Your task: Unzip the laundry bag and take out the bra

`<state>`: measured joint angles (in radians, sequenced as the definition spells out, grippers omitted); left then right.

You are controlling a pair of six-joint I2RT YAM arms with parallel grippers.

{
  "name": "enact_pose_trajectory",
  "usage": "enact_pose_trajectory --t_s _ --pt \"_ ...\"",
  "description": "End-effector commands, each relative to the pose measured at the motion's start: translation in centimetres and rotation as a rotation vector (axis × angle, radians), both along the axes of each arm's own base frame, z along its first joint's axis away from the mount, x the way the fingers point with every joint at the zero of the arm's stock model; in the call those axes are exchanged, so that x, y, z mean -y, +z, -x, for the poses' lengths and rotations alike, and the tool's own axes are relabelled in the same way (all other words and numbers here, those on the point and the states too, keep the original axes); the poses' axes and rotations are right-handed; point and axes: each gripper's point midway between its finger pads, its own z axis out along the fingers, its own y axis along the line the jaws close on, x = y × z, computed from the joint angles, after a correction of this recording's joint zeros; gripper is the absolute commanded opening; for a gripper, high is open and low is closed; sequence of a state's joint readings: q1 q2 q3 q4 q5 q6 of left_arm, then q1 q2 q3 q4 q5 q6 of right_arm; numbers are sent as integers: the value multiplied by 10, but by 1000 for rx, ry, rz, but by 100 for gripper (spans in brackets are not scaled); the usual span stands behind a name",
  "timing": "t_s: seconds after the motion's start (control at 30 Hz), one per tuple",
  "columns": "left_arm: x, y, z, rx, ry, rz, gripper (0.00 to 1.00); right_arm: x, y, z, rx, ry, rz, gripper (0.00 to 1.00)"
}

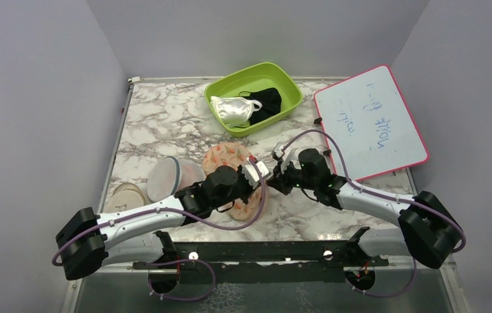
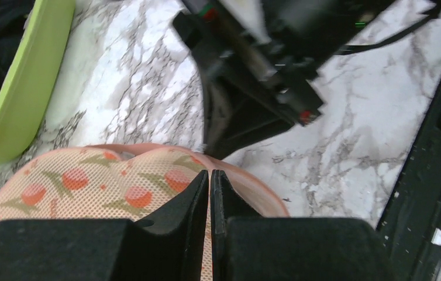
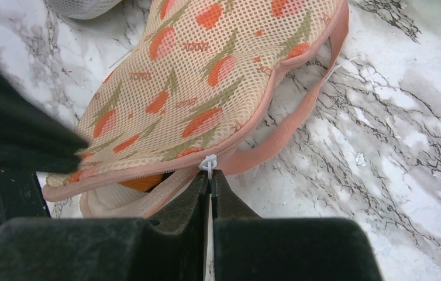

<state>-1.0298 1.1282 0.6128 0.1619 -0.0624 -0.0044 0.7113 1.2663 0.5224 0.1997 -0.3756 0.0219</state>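
Observation:
The laundry bag (image 1: pixel 225 156), peach mesh with red-orange flowers and pink edging, lies mid-table. It also shows in the left wrist view (image 2: pixel 89 184) and the right wrist view (image 3: pixel 206 88). My left gripper (image 1: pixel 255 172) (image 2: pixel 209 174) is shut on nothing, above the bag. My right gripper (image 1: pixel 281 162) (image 3: pixel 209 175) is shut on the white zipper pull (image 3: pixel 208 164). The zipper is partly open to the left of the pull. In the gap, an orange piece of the bra (image 3: pixel 142 182) shows above white lining; the rest of it is hidden inside.
A green bin (image 1: pixel 287 83) at the back holds a shiny white garment (image 1: pixel 233 109) and a black cloth (image 1: pixel 268 101). A whiteboard (image 1: pixel 370 124) leans at the right. A round mesh dome (image 1: pixel 168 177) and a tan disc (image 1: pixel 124 195) lie left of the bag.

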Motion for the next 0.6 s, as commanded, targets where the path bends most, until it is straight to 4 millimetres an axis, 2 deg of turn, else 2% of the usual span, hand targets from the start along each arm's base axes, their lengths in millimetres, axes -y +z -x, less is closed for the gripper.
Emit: enact_pose_trajectory --t_s 0.0,0.1,0.27,0.4,0.5,0.53,0.57 --pt "6 13 31 92 -162 8 0 0 6 -20 12 -55 14 1" --pt "9 4 48 112 -200 -17 0 5 3 -36 21 -95 35 1" --pt "12 0 59 97 -222 -17 0 11 1 -66 37 -147 31 1" --pt "12 -4 64 68 -213 -6 0 -2 -2 -72 41 -104 8 1" --pt "7 -6 57 45 -143 -4 0 -7 0 -67 17 -72 -7 1" --pt "6 -4 52 32 -105 3 8 -6 1 -63 12 -66 -13 1" --pt "5 -1 48 19 -60 14 22 -6 4 -59 8 -57 -19 1"
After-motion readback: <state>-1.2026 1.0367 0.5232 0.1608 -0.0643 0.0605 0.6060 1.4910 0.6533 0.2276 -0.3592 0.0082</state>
